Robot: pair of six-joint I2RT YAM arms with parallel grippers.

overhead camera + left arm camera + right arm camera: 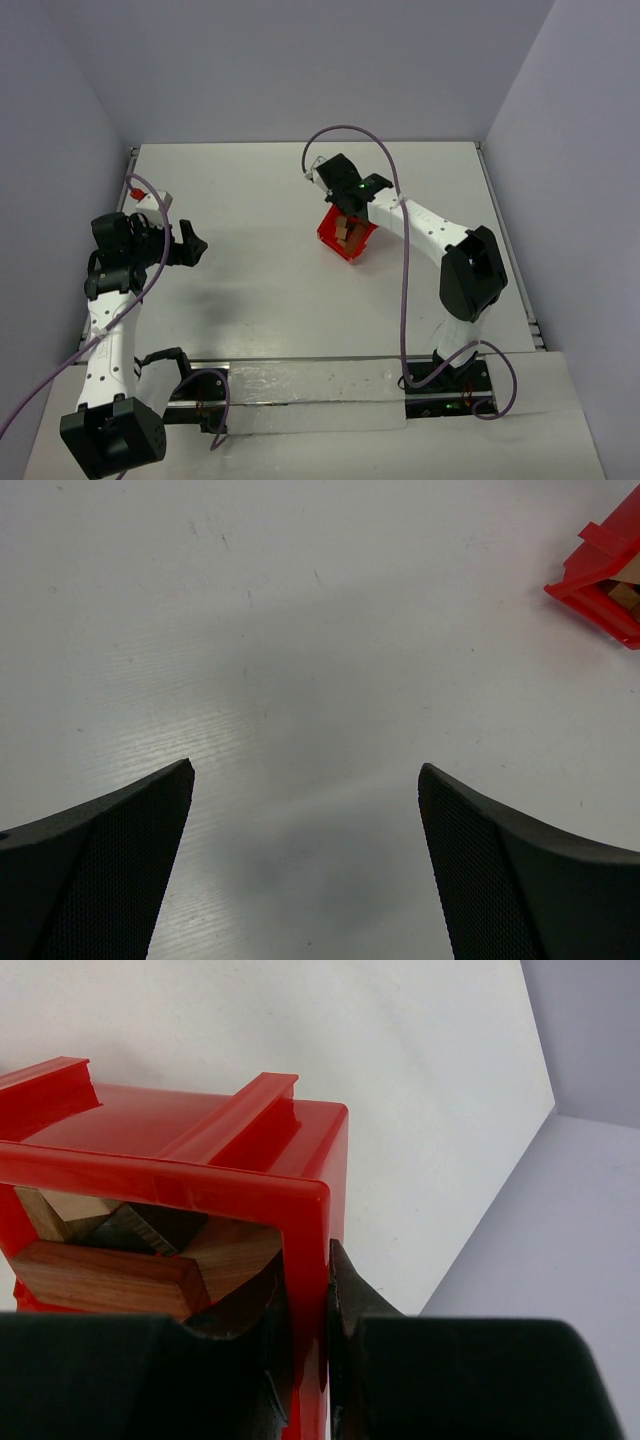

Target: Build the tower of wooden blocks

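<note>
Mostly hidden behind the rim of the red plastic bin [200, 1140], the wood blocks [110, 1275] lay jumbled inside; the right gripper [306, 1320] pinched the bin's wall; the left gripper [307, 770] hung, jaws spread wide, above the table [300, 600].

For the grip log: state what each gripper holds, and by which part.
Right gripper pinches the red bin by its side wall, one finger inside. Left gripper, open, holds nothing.

The bin [200, 1130] is red, the wood blocks [100, 1278] tan and brown, the table [300, 1020] white.
</note>
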